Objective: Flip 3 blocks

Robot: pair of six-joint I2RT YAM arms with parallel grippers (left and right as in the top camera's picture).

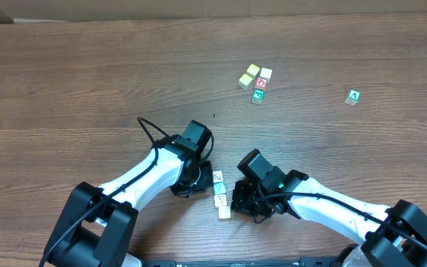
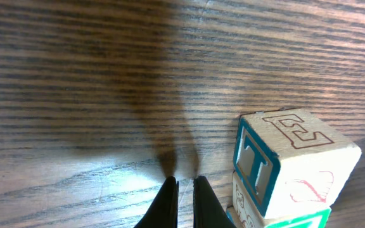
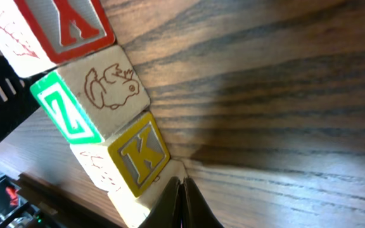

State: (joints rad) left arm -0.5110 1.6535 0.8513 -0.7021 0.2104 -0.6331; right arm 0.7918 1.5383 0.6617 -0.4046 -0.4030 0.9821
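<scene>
Four blocks lie in a short row near the table's front: top one (image 1: pixel 218 177), two middle ones (image 1: pixel 220 191), bottom one (image 1: pixel 224 212). My left gripper (image 1: pixel 201 175) is shut and empty just left of the row. Its tips (image 2: pixel 184 183) hover over bare wood beside the "E"/"T" block (image 2: pixel 290 155) and the one behind it (image 2: pixel 287 206). On the other side, my right gripper (image 1: pixel 237 206) is shut, its tips (image 3: pixel 181 183) at the pale end block beside the yellow "K" block (image 3: pixel 135 155). The green "Z" block (image 3: pixel 100 95) and red-lettered block (image 3: pixel 62 28) follow in line.
A cluster of several cubes (image 1: pixel 255 81), two of them yellow-topped, sits at the back centre-right. A lone green "A" cube (image 1: pixel 353 96) lies far right. The wooden table (image 1: pixel 87 81) stretches bare to the left and back.
</scene>
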